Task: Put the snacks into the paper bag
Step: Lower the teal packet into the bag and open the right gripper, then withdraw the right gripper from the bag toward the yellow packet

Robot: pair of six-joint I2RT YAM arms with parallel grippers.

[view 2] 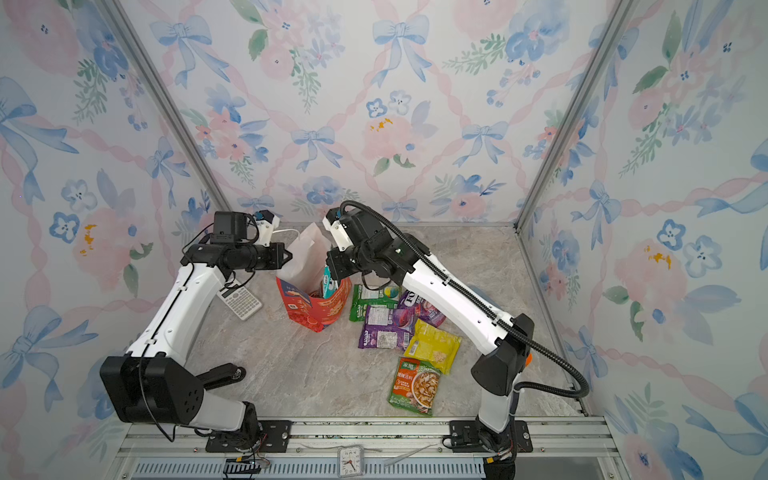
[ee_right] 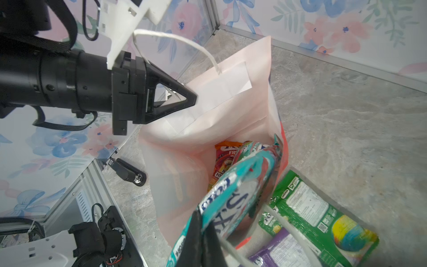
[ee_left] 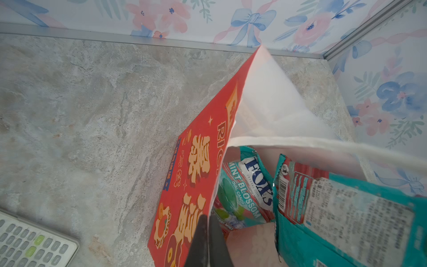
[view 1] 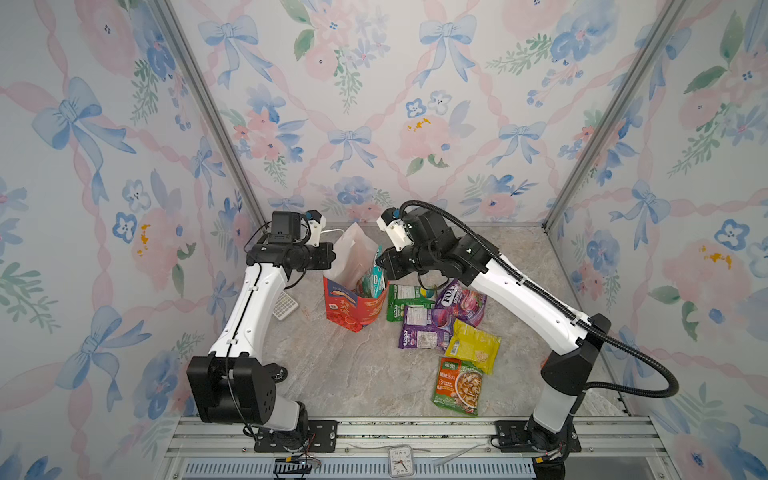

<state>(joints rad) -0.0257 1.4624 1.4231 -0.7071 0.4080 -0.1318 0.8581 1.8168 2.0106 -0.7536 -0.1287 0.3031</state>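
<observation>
High stereo pair, wrist cameras near bag (ee_left: 196, 185)

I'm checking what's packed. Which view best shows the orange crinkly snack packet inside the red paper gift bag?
Right wrist view: it looks down into the red paper gift bag and shows the orange crinkly packet inside. The left wrist view shows only teal packets; in both top views it is hidden.

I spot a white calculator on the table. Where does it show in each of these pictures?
In a top view: calculator left of the paper bag, partly behind the left arm.
In a top view: calculator in the same place, more showing.
Left wrist: at the picture's edge, across bare table from the bag.
Right wrist: not in it.
Shared landmark: the paper bag.
</observation>
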